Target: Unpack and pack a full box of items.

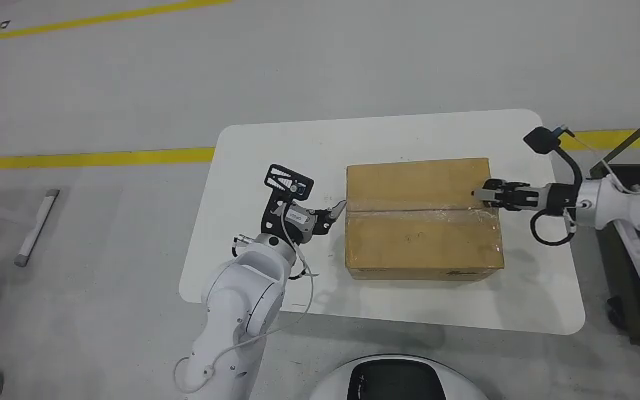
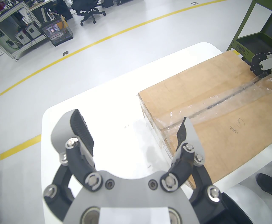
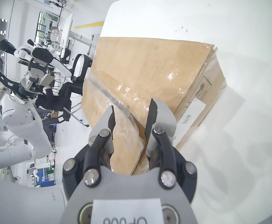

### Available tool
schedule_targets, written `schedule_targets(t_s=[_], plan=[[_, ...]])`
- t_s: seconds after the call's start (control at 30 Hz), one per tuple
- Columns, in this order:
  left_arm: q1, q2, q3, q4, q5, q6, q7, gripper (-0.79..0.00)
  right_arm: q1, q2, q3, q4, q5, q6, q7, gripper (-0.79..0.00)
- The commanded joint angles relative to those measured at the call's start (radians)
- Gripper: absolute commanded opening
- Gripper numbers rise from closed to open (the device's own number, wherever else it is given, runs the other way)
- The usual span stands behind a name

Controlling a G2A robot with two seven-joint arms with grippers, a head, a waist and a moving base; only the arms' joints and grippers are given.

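Left end effector (image 2: 130, 115) open beside brown cardboard box (image 1: 422, 240); right end effector (image 3: 132, 105) open astride its clear tape (image 3: 99, 87), perhaps touching; slick tape may slip.

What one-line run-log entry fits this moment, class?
box: taped shut on table | left hand: open, beside box end | right hand: open, astride tape seam end

Pale grey floor (image 1: 120, 80), yellow floor lines (image 1: 100, 158), black office chair (image 2: 89, 9), cluttered workbenches (image 2: 17, 40), green cart (image 2: 252, 42)
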Motion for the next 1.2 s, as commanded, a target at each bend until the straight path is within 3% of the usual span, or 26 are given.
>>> schedule_targets(t_s=[0.0,0.13,0.2,0.33,0.4,0.9,0.93,1.03,1.17], plan=[[0.0,0.0,0.0,0.0,0.0,0.0,0.0,0.0,0.006,0.001,-0.007,0.006,-0.001,-0.003,0.001,-0.453],[0.0,0.0,0.0,0.0,0.0,0.0,0.0,0.0,0.016,0.003,-0.017,0.013,-0.009,-0.008,0.001,-0.536],[0.0,0.0,0.0,0.0,0.0,0.0,0.0,0.0,0.019,0.004,-0.022,0.016,-0.011,-0.012,0.0,-0.634],[0.0,0.0,0.0,0.0,0.0,0.0,0.0,0.0,0.024,0.006,-0.033,0.02,-0.018,-0.015,-0.001,-0.699],[0.0,0.0,0.0,0.0,0.0,0.0,0.0,0.0,0.027,0.007,-0.037,0.022,-0.018,-0.016,-0.002,-0.782],[0.014,0.003,-0.005,0.006,0.005,-0.002,0.037,0.0,0.048,0.016,-0.051,0.035,-0.014,-0.031,-0.004,-0.785],[0.013,0.003,-0.005,0.007,0.005,-0.002,0.037,0.0,0.05,0.017,-0.051,0.038,-0.016,-0.034,-0.004,-0.708],[0.012,0.004,-0.006,0.01,0.004,-0.003,0.039,0.0,0.055,0.02,-0.051,0.047,-0.027,-0.039,-0.004,-0.622],[0.009,0.004,-0.007,0.015,0.003,-0.002,0.041,0.0,0.06,0.023,-0.054,0.057,-0.036,-0.043,-0.006,-0.591]])
